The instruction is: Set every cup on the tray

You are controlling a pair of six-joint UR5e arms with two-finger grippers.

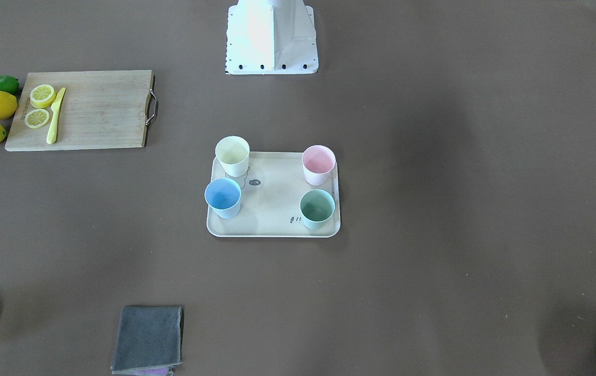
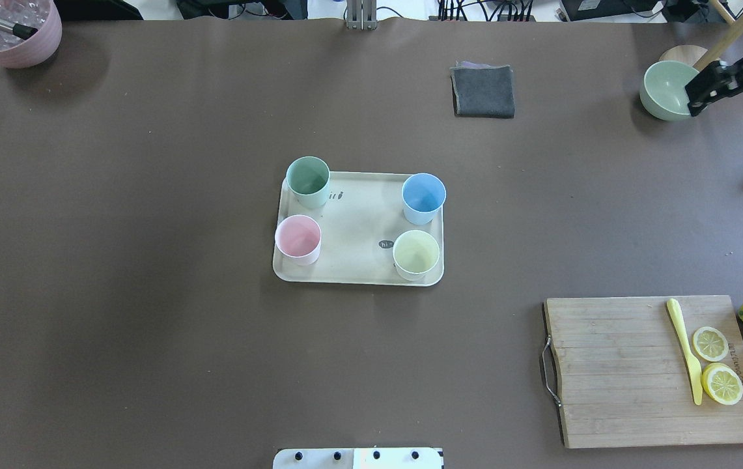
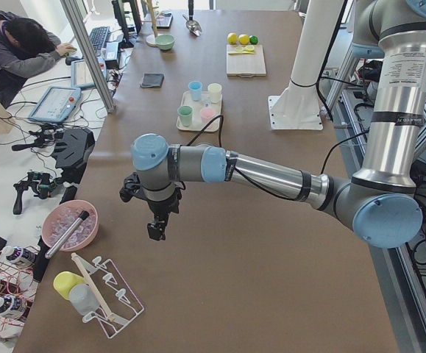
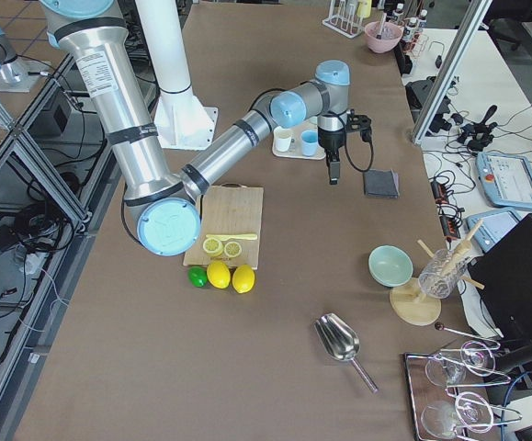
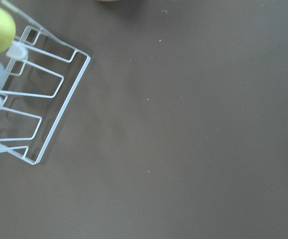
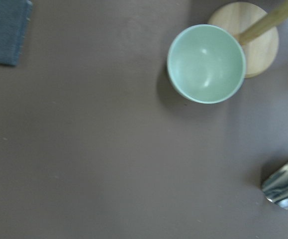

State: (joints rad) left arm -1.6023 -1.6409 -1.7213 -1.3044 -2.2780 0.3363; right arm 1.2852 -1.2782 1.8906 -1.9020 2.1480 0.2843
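Note:
The cream tray (image 1: 274, 211) (image 2: 358, 221) lies in the middle of the table. Four cups stand upright on it, one near each corner: pale yellow (image 1: 232, 154) (image 2: 416, 254), light blue (image 1: 222, 196) (image 2: 423, 195), pale pink (image 1: 318, 163) (image 2: 297, 238), mint green (image 1: 317, 207) (image 2: 308, 179). My left gripper (image 3: 156, 234) hangs above the table's left end, far from the tray; I cannot tell if it is open. My right gripper (image 2: 698, 103) (image 4: 333, 175) hangs high near the pale-green bowl; its fingers are not clear, and nothing shows in it.
A wooden cutting board (image 2: 625, 371) with lemon halves and a yellow knife (image 2: 687, 352) lies at the near right, with whole lemons and a lime beside it. A grey cloth (image 2: 483, 91), a pale-green bowl (image 2: 664, 88), a pink ribbed vessel (image 2: 13, 39) and a white wire rack (image 5: 34, 109) sit at the table's edges.

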